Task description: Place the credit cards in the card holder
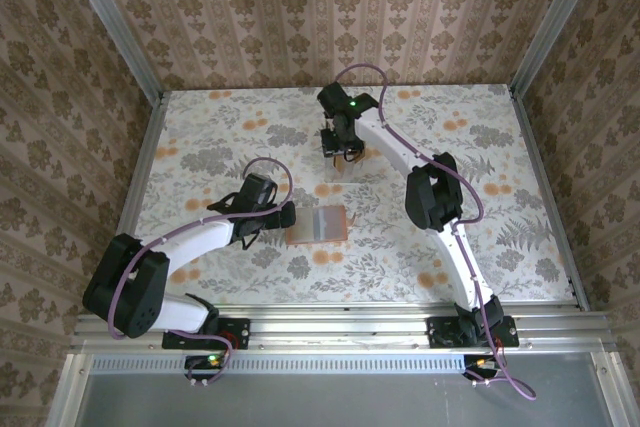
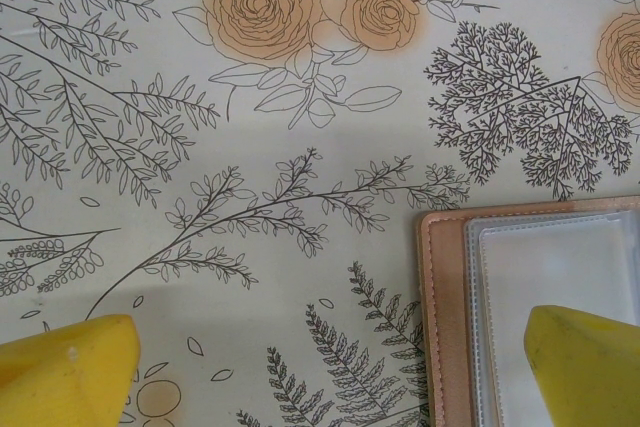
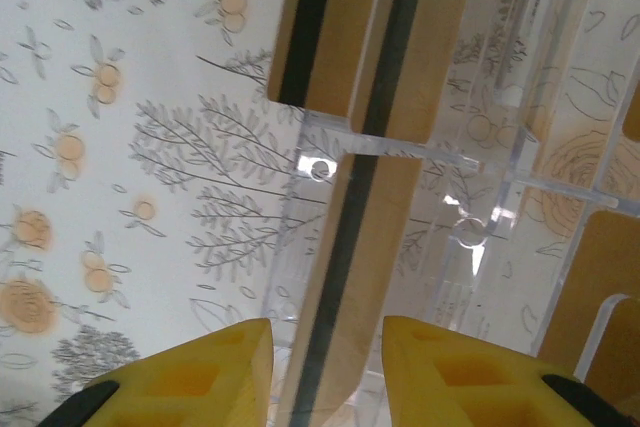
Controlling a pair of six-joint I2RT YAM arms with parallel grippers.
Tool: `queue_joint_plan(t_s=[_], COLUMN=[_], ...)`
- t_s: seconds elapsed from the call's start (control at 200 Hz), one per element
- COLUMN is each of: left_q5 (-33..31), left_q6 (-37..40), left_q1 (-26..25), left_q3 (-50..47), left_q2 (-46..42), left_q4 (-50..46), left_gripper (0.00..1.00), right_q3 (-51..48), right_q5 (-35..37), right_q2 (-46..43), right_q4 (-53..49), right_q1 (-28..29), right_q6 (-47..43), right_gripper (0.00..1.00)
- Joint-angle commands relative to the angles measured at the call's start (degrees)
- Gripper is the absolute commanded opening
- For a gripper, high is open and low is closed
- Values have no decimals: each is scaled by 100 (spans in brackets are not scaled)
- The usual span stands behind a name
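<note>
The credit cards [image 3: 378, 237] look thin, stiff and slick: pinch flat across the faces. The right gripper [image 3: 328, 347] stands part-open astride one in the clear stand [image 3: 500, 187]; the left gripper [image 2: 330, 362] is spread wide.

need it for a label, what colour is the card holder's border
Salmon tan with a stitched seam; the card holder shows best in the left wrist view.

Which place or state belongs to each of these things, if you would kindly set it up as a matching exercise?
Things:
1. wallet
2. striped card
3. left gripper
4. clear stand

States:
A. jaws wide open
B. lying flat, opened
C. tan, standing in a slot
D. transparent, holding cards

Pairs: 1-B, 2-C, 3-A, 4-D
</note>
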Motion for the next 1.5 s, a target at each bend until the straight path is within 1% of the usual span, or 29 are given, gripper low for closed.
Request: queue_joint_plan(t_s=[0.0, 0.12, 0.425, 0.585, 0.67, 0.735, 0.87, 1.02, 1.085, 1.38, 1.495], left_q5=[-56, -55, -57, -51, -59, -63, -63, -63, -62, -98, -133], left_q6=[98, 107, 108, 108, 105, 107, 96, 99, 92, 133, 167], left_q1=[-10, -10, -10, -18, -18, -18, -27, -36, -40, -40, -45], left_q3=[-12, 11, 29, 29, 30, 38, 32, 45, 53, 117, 160], left_q2=[4, 17, 27, 34, 44, 52, 58, 71, 76, 129, 124], left_q4=[33, 38, 16, 24, 24, 24, 27, 30, 16, -30, -104], left_gripper=[100, 100, 100, 100, 100, 100, 100, 100, 100, 100, 100], right_q3=[315, 430, 493, 593, 668, 734, 765, 769, 758, 746, 432], right_q5=[439, 658, 660, 667, 682, 679, 663, 661, 662, 503, 439], right_q2=[319, 385, 338, 323, 340, 357, 376, 352, 283, -471, -945], right_q4=[-504, -631, -588, -594, -610, -646, -671, -705, -722, -721, -578], right_q1=[73, 132, 131, 127, 122, 113, 102, 79, 78, 85, 126], right_q6=[-269, -387, -361, -368, -361, -365, -370, -375, -363, -335, -315], right_gripper=[35, 33, 25, 22, 19, 15, 11, 3, 0, 0, 0])
